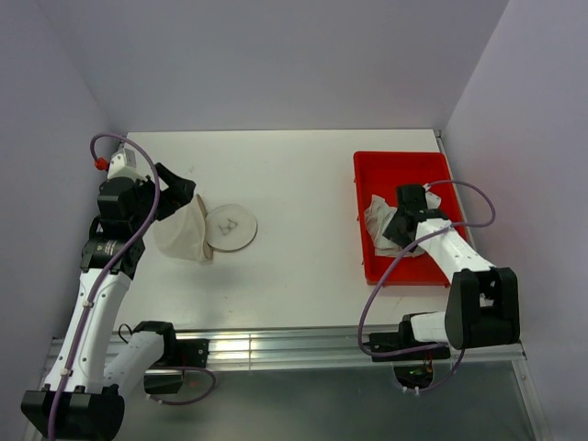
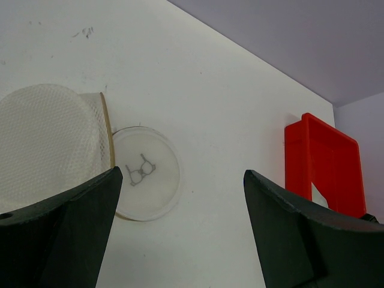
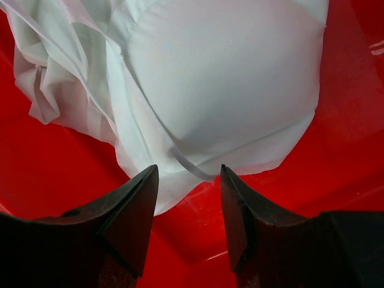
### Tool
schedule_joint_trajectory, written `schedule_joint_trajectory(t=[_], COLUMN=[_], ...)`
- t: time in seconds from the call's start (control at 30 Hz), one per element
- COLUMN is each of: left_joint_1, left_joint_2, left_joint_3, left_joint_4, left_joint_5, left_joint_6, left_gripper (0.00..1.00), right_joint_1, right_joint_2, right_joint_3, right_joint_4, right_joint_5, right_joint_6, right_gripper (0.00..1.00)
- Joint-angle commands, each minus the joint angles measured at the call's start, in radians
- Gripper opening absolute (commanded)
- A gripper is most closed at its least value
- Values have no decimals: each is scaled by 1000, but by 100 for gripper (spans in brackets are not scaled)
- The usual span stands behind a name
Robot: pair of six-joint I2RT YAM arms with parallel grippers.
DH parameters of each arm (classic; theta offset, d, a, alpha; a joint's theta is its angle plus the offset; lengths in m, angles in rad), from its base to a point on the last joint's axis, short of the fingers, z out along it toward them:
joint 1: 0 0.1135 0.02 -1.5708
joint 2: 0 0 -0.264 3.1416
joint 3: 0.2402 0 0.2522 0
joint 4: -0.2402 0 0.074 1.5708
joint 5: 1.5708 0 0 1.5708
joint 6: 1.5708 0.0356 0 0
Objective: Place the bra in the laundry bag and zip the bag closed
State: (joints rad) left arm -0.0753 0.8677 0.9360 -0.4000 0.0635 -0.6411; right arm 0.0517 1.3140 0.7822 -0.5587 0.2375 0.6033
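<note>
The white bra (image 1: 377, 217) lies crumpled in the red tray (image 1: 404, 165) at the right. In the right wrist view its rounded cup (image 3: 222, 84) fills the upper frame. My right gripper (image 3: 189, 174) is open just above the tray floor, its fingertips at the bra's near edge with a thin strap between them, nothing held. The cream mesh laundry bag (image 1: 184, 231) lies at the left with its round flap (image 1: 231, 227), printed with a bra outline, flat on the table; both show in the left wrist view (image 2: 42, 144). My left gripper (image 2: 183, 174) is open and empty, above the bag.
The white table (image 1: 303, 184) is walled by pale panels at the back and sides. The red tray's edge (image 2: 321, 162) shows far right in the left wrist view. A metal rail (image 1: 276, 347) runs along the near edge by the arm bases.
</note>
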Motion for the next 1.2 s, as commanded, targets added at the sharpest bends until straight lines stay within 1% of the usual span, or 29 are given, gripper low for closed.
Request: schedule_joint_trajectory(t=[0.0, 0.07, 0.17, 0.37, 0.4, 0.43, 0.47, 0.57, 0.63, 0.8, 0.87, 1.03, 1.13, 1.17], left_joint_1=[-1, -1, -1, -1, -1, -1, -1, -1, -1, -1, -3, -3, -3, -3], left_joint_2=[-2, -1, -3, -2, -3, -3, -1, -1, 1, 7, 7, 7, 4, 4], left_joint_3=[7, 7, 7, 4, 3, 3, 3, 1, 1, 0, 0, 0, 0, 0], left_joint_4=[50, 52, 53, 53, 55, 55, 56, 55, 56, 59, 58, 58, 59, 59], left_joint_5=[19, 19, 21, 27, 27, 27, 29, 30, 33, 35, 33, 27, 29, 27], left_joint_6=[-6, -6, -5, -5, -5, -5, -5, -6, -6, -8, -8, -6, -8, -8], left_gripper=[89, 89, 89, 89, 89, 89, 89, 89, 89, 89, 89, 89, 89, 89], right_joint_1=[-7, -7, -6, -7, -6, -7, -7, -7, -6, -6, -7, -7, -7, -6], right_joint_2=[10, 22, 33, 71, 73, 74, 71, 64, 42, -28, -64, -156, -167, -170], right_joint_3=[-6, -5, 3, 20, 20, 19, 17, 25, 43, 117, 178, 340, 423, 478], right_joint_4=[55, 66, 78, 86, 88, 89, 92, 83, 63, 14, -25, -89, -139, -159], right_joint_5=[16, 19, 28, 37, 34, 31, 26, 16, 5, -42, -66, -124, -148, -170], right_joint_6=[-10, -11, -16, -23, -22, -25, -25, -30, -31, -22, -19, -17, -17, -17], right_gripper=[53, 53, 49, 31, 27, 26, 24, 15, 7, 2, 0, 0, 0, 0])
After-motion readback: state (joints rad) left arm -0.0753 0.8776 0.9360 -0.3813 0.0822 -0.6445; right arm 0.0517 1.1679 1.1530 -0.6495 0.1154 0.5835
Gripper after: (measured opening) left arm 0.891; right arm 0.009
